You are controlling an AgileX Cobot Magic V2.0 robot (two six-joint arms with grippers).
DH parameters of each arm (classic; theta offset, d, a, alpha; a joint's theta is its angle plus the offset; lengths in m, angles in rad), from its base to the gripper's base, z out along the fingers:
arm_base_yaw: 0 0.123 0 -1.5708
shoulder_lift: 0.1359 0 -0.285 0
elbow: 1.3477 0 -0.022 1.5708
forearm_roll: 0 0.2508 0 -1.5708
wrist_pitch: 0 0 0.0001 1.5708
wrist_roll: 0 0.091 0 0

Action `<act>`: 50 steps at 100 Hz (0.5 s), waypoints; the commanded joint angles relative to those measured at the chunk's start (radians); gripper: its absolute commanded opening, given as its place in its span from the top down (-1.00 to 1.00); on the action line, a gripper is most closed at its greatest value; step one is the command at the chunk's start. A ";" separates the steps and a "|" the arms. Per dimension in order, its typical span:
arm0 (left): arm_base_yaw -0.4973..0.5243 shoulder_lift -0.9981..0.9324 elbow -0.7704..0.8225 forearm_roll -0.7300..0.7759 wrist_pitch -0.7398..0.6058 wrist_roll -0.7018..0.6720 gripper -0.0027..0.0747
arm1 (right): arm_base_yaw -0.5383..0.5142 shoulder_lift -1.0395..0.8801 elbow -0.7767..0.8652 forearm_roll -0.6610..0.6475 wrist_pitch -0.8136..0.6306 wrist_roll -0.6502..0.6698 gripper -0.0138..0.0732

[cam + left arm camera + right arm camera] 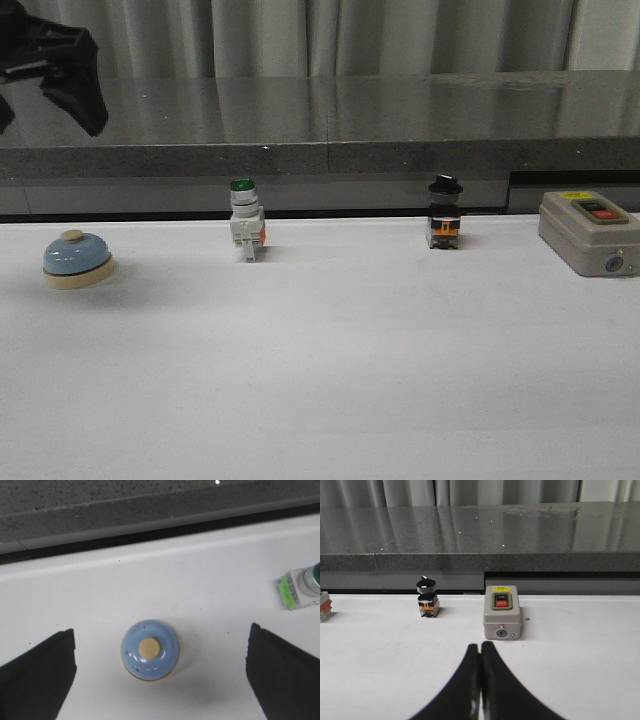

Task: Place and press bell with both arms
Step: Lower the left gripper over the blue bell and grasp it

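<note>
The bell (77,260), with a pale-blue dome, cream base and cream button, stands on the white table at the far left. My left gripper (48,115) hangs open high above it at the top left corner of the front view. In the left wrist view the bell (150,650) sits between the two wide-apart dark fingers (40,675), touching neither. My right gripper (480,650) shows only in its own wrist view. It is shut with nothing between its fingers, high over the table a short way from the grey box.
A green-capped white push-button switch (246,228) stands mid-left near the table's back edge, and a black-knobbed switch (445,215) mid-right. A grey box with red and green buttons (590,232) sits at the far right. A dark stone ledge (330,130) runs behind the table.
</note>
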 commanded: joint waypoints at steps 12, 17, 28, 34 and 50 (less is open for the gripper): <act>-0.007 0.049 -0.061 -0.002 -0.057 -0.007 -0.74 | -0.005 -0.016 -0.014 -0.006 -0.085 -0.005 0.82; -0.005 0.066 -0.061 -0.002 -0.061 -0.007 -0.74 | -0.005 -0.016 -0.014 -0.006 -0.085 -0.005 0.82; -0.005 0.105 -0.061 -0.002 -0.072 -0.007 -0.74 | -0.005 -0.016 -0.014 -0.006 -0.085 -0.005 0.82; -0.005 0.125 -0.061 -0.002 -0.078 -0.007 -0.74 | -0.005 -0.016 -0.014 -0.006 -0.085 -0.005 0.82; -0.005 0.178 -0.061 -0.002 -0.085 -0.007 -0.74 | -0.005 -0.016 -0.014 -0.006 -0.085 -0.005 0.82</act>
